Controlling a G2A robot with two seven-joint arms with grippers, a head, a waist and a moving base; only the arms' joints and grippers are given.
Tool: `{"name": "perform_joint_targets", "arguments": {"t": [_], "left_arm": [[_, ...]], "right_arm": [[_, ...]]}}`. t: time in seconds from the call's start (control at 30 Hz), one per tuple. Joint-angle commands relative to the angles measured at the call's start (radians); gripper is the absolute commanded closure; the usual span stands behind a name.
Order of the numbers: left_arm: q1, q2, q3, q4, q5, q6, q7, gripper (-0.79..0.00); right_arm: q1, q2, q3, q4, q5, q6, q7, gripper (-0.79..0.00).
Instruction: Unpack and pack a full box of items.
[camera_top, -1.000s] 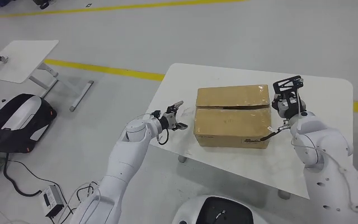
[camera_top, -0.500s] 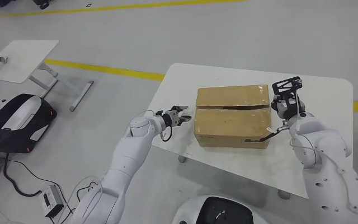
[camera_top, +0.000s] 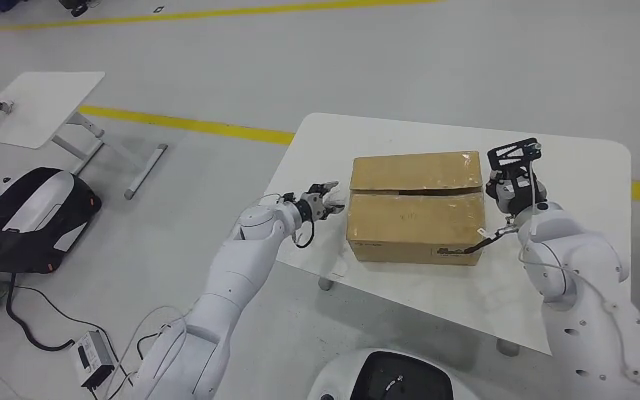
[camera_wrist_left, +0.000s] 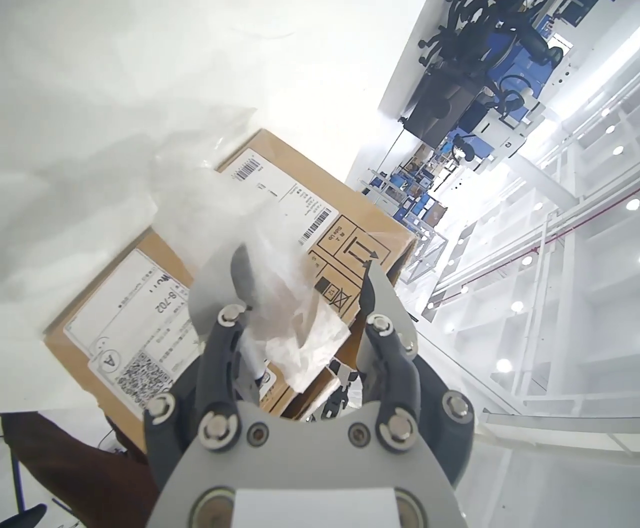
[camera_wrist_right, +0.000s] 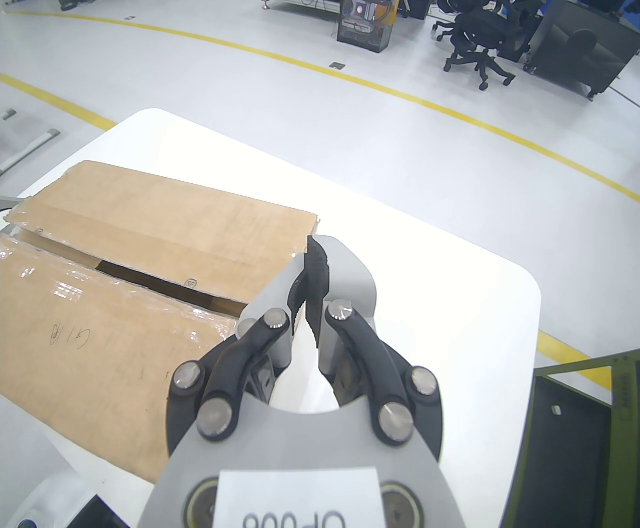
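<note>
Left wrist view: the left gripper (camera_wrist_left: 305, 265) has its two fingers spread wide apart, and a crumpled piece of clear film (camera_wrist_left: 295, 330) hangs on one finger and sags into the gap between them. Just past the fingertips stands the cardboard box (camera_wrist_left: 295, 170), showing an end wall covered with white shipping labels and barcodes. I cannot tell whether the fingertips touch that wall

From the right wrist view, the right gripper (camera_wrist_right: 314, 255) is closed, its toothed pads pressed together with nothing between them. It hangs over the white table (camera_wrist_right: 425, 260), just beside one end of the box (camera_wrist_right: 100, 320). The two top flaps are folded down with a dark slit (camera_wrist_right: 150, 282) between them; the flap nearer the robot carries shiny clear tape. Beyond the table lies pale floor with a yellow line (camera_wrist_right: 450, 107), and office chairs (camera_wrist_right: 475, 30) stand farther back

Seen from the top view, the box (camera_top: 415, 215) sits near the middle of the table (camera_top: 420, 135), long side toward the robot. The left gripper (camera_top: 325, 193) is at the box's left end and the right gripper (camera_top: 515, 155) is at its right end, near the far corner. A small side table (camera_top: 45, 105) stands well apart on the floor
</note>
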Motion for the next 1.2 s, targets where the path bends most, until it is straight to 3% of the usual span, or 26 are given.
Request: {"name": "perform_joint_targets", "arguments": {"t": [0.0,0.03,0.1,0.13,0.3,0.47,0.67,0.77,0.97,1.17], "left_arm": [[-0.003,-0.003,0.003,0.008,-0.009,-0.014,0.008,-0.268],[-0.006,-0.003,0.004,0.011,-0.010,-0.023,0.014,-0.225],[-0.008,-0.005,0.003,0.020,-0.023,-0.038,0.018,-0.037],[-0.009,-0.005,0.002,0.021,-0.022,-0.047,0.022,0.000],[0.002,-0.003,-0.002,-0.004,0.003,-0.121,0.046,0.000],[0.044,0.008,-0.010,-0.116,0.109,-0.222,0.103,0.000],[0.113,0.018,-0.014,-0.287,0.219,-0.273,0.159,-0.182],[0.140,0.022,-0.009,-0.358,0.279,-0.294,0.180,-0.228],[0.177,0.026,-0.002,-0.449,0.353,-0.312,0.194,-0.240],[0.175,0.023,0.010,-0.472,0.364,-0.300,0.207,-0.215]], "right_arm": [[0.000,0.000,0.001,0.000,-0.001,0.001,0.000,0.000],[0.000,0.000,0.001,0.000,-0.002,0.001,0.001,0.000],[0.000,0.000,0.001,-0.001,-0.001,0.001,0.003,0.000],[0.000,0.000,0.002,0.000,-0.001,0.001,0.004,0.000],[-0.003,0.001,0.001,0.003,0.000,-0.002,0.003,0.000],[-0.001,0.000,-0.005,0.014,-0.002,-0.004,0.002,0.000],[0.012,-0.003,-0.026,0.064,-0.007,-0.009,-0.025,0.000],[0.032,-0.007,-0.047,0.112,-0.019,-0.011,-0.074,0.000],[0.080,-0.023,-0.121,0.218,-0.071,0.006,-0.129,0.000],[0.126,-0.043,-0.182,0.330,-0.079,0.022,-0.164,0.000]]}}
